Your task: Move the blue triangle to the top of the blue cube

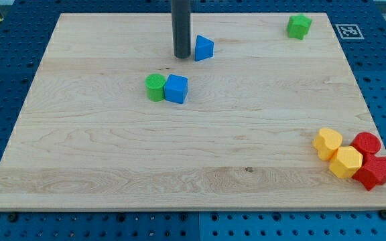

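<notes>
The blue triangle (204, 48) lies near the view's top, a little right of centre. My tip (181, 56) rests on the board just left of it, almost touching its left side. The blue cube (176, 88) sits below them, toward the view's bottom, with a green cylinder (155, 87) touching its left side. The triangle is above and slightly right of the cube, with a gap between them.
A green block (299, 26) sits at the view's top right. At the bottom right is a cluster: a yellow heart-shaped block, a yellow hexagonal block (346, 161), a red cylinder (366, 144) and a red star-like block (374, 172). The wooden board (193, 154) lies on a blue pegboard.
</notes>
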`<action>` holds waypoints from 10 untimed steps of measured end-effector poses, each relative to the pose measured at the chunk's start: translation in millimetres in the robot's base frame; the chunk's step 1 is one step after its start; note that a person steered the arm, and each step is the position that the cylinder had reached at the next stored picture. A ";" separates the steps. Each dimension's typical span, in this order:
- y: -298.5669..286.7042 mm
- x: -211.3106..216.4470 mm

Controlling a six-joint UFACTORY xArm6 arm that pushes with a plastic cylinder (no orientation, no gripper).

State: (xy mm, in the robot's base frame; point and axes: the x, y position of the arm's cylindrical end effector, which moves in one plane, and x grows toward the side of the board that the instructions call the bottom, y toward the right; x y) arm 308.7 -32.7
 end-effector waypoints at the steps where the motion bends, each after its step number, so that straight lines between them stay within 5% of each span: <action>1: -5.9 -47.4; 3: 11.0 -83.6; 8: 14.4 -82.4; 10: 8.8 4.2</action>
State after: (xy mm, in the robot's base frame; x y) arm 312.9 -24.0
